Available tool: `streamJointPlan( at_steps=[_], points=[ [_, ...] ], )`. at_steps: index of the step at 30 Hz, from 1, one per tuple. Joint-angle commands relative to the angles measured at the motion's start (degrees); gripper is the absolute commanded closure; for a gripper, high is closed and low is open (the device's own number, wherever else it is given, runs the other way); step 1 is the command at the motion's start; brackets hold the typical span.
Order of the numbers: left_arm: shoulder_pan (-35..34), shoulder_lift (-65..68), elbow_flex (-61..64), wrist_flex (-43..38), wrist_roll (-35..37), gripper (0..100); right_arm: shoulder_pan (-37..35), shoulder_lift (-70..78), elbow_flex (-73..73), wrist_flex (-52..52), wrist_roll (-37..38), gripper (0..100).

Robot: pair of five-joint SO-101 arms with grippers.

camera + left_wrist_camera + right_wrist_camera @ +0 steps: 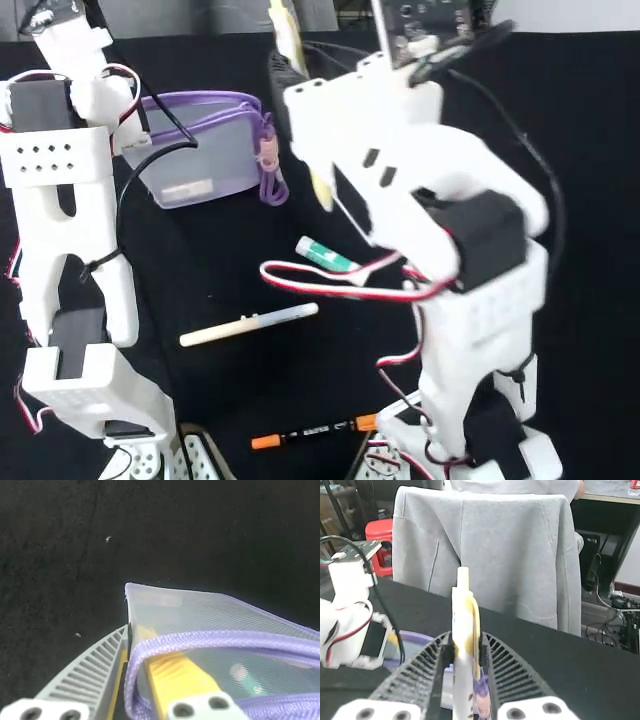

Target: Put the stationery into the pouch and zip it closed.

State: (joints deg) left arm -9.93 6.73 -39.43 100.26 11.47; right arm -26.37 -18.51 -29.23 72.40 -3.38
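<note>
- Well apart from the pouch (pixel 205 150), in the high view, lie a white marker (pixel 250 325), a green-capped tube (pixel 325 255) and an orange-ended pen (pixel 310 432). All look light and stiff, best pinched mid-length.
- Left wrist view: the left gripper (pixel 132 628) pinches the pouch's soft wall at its zip edge.
- Right wrist view: the right gripper (pixel 466 640) clamps a yellow-white pen (pixel 462 595) upright near the pouch. The pen looks smooth and could slip.

**High view:** fixed, above and behind arm bases, looking down and forward over table (pixel 580 150); pouch (pixel 205 160) in upper left of frame.
**Left wrist view:** very near, steeply down past left gripper (pixel 136 630), which pinches pouch wall, onto table.
**Right wrist view:** near-level, along right gripper (pixel 466 642) and clamped pen (pixel 462 595), toward chair (pixel 485 545) beyond table.
**Shared:** pouch appears in all three.
</note>
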Motion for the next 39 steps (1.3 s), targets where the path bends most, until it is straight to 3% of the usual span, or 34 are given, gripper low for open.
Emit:
streamJointPlan(
  at_steps=[1, 8, 21, 29, 39],
  points=[
    [0.7, -0.3, 0.7, 0.5, 0.3, 97, -1.1, -4.4, 8.7, -10.5, -0.5, 98.8],
    [0.7, -0.3, 0.5, 0.5, 0.3, 97, -1.1, -11.5, 29.5, -33.6, -5.6, 98.8],
    [0.7, 0.3, 0.3, 0.4, 0.3, 97, -5.6, -19.4, 56.0, -71.4, -5.6, 98.8],
    [0.7, 0.3, 0.3, 0.4, 0.3, 97, -6.6, -19.2, 63.9, -90.6, -5.3, 98.8],
    [1.2, 0.1, 0.7, 0.4, 0.3, 97, -6.3, -10.8, 63.9, -104.2, -5.2, 98.8]
  ],
)
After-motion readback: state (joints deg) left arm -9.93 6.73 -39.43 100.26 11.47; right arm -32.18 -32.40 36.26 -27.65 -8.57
